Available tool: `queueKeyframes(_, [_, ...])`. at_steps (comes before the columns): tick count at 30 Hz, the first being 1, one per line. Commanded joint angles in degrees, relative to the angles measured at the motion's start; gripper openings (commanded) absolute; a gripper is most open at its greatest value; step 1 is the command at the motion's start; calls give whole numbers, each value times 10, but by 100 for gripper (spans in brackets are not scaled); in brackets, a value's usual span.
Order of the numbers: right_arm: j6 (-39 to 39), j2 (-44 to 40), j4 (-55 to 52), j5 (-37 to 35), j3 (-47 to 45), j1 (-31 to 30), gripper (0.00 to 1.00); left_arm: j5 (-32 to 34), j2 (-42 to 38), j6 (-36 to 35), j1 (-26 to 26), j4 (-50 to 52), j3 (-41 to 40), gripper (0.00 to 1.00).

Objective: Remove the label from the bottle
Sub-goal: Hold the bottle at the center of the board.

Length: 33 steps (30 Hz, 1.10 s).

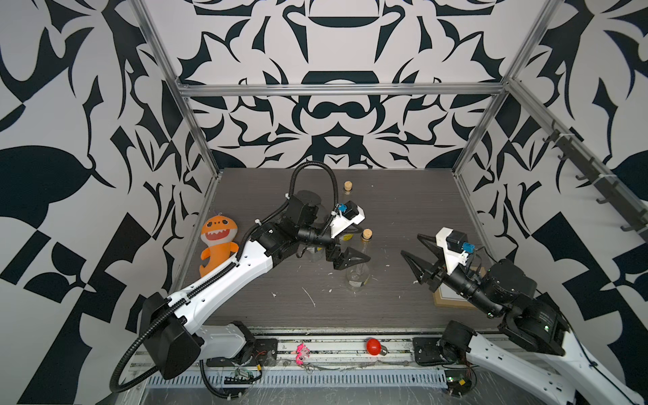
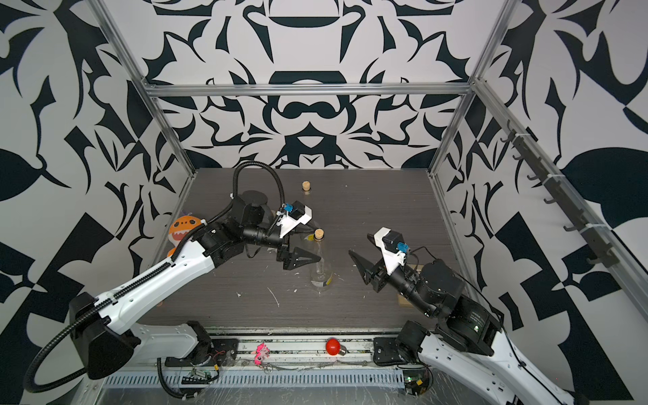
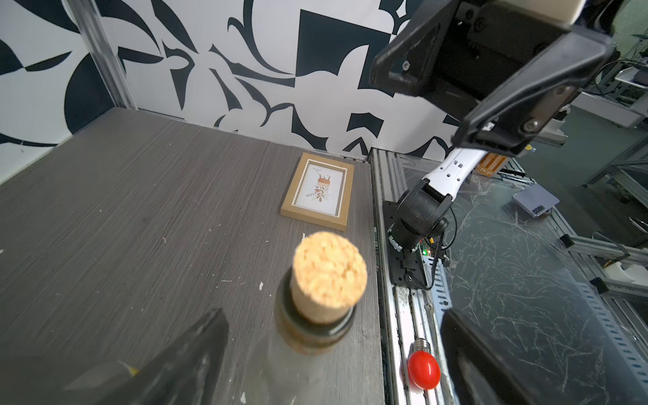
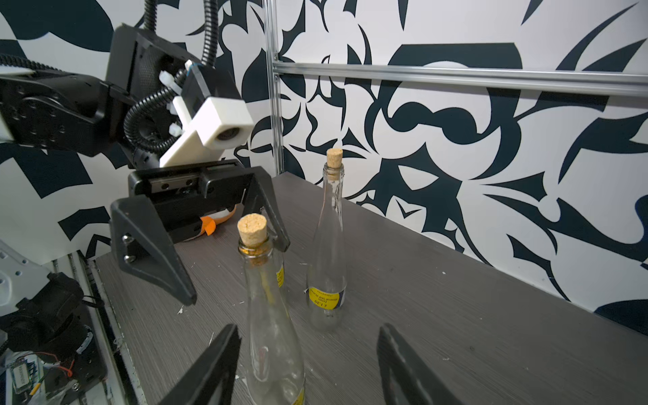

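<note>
The flat grey table (image 1: pixel 403 210) is showing fine wood lines. A tall clear glass bottle (image 1: pixel 358 270) with a round cork (image 3: pixel 329 270) is standing mid-table, its yellow label (image 4: pixel 298 396) low down. The left gripper (image 4: pixel 236 271) is reaching over, jaws wide apart beside the neck. The right gripper (image 1: pixel 411 244) is pointing at it, jaws apart, empty.

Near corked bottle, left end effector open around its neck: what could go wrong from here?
1. The near bottle is tall and unheld; the open left end effector straddles its neck, so a skewed closure might tip it.
2. If it tips, it could strike the far bottle standing close behind.
3. Its label sits low at the base, and the open right end effector might bump the bottle.
</note>
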State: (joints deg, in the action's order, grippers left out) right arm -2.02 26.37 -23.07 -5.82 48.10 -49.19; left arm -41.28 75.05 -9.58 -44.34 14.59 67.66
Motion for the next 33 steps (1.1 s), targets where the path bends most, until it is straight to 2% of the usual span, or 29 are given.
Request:
queueKeyframes(1, [-18, 3, -11, -6, -6, 1, 65, -28, 18, -22, -1, -15, 15, 99])
queueKeyframes(14, [0, 19, 3, 24, -10, 1, 64, -51, 61, -48, 0, -38, 23, 98])
queueKeyframes(23, [-4, 15, 3, 28, -20, 1, 64, -64, 72, -49, 2, -42, 37, 84])
queueKeyframes(33, [-4, 28, -4, 49, -20, 1, 64, -43, 71, -42, 3, -39, 41, 52])
